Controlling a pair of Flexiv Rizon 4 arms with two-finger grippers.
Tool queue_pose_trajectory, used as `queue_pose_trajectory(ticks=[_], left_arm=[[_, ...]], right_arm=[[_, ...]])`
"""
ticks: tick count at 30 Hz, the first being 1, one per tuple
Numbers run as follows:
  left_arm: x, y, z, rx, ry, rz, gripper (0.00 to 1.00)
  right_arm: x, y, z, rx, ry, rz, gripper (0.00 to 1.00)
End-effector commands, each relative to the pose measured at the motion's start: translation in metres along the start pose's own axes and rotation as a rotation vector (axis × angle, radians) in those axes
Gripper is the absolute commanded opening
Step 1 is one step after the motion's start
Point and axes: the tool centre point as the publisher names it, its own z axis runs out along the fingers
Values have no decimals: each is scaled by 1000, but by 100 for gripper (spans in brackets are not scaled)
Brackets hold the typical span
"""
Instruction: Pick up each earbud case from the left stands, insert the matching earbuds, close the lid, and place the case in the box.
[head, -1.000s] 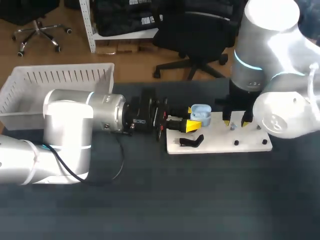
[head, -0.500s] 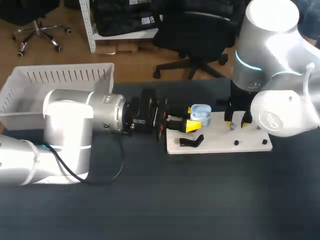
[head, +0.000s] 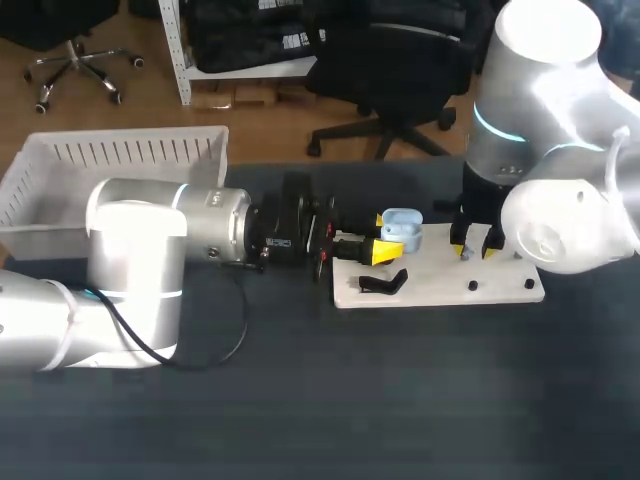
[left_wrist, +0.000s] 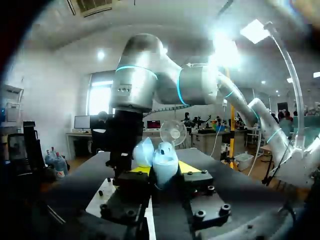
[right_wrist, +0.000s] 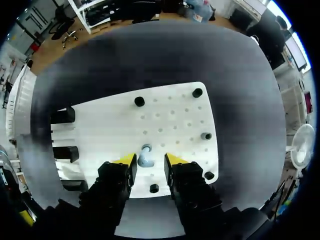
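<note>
My left gripper (head: 385, 247) lies sideways at the white board's (head: 440, 282) left end, shut on a light blue earbud case (head: 402, 228) whose lid stands open. In the left wrist view the case (left_wrist: 161, 161) sits between the yellow fingertips (left_wrist: 137, 170), both touching it. My right gripper (head: 473, 243) points down over the board's middle. Its wrist view shows a small pale blue earbud (right_wrist: 145, 156) standing on the board (right_wrist: 170, 120) between the yellow fingertips (right_wrist: 175, 159); one tip is close against it, the other a little apart. The right gripper (right_wrist: 150, 159) is open.
A white slatted basket (head: 60, 180) stands at the table's far left. A black stand (head: 383, 284) lies on the board's near left corner; two more black stands (right_wrist: 62, 116) and several black pegs (right_wrist: 139, 101) show in the right wrist view.
The right gripper's fingers have narrowed around the earbud and the arm shifted slightly. The left arm and the case have not moved.
</note>
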Motion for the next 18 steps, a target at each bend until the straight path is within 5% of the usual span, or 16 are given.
queue_pose_trajectory(ticks=[1, 18], left_arm=[[1, 1, 0, 0, -1, 0, 0], [1, 1, 0, 0, -1, 0, 0]], right_arm=[[-1, 1, 2, 1, 4, 0, 34], [-1, 3, 6, 4, 7, 9, 28]])
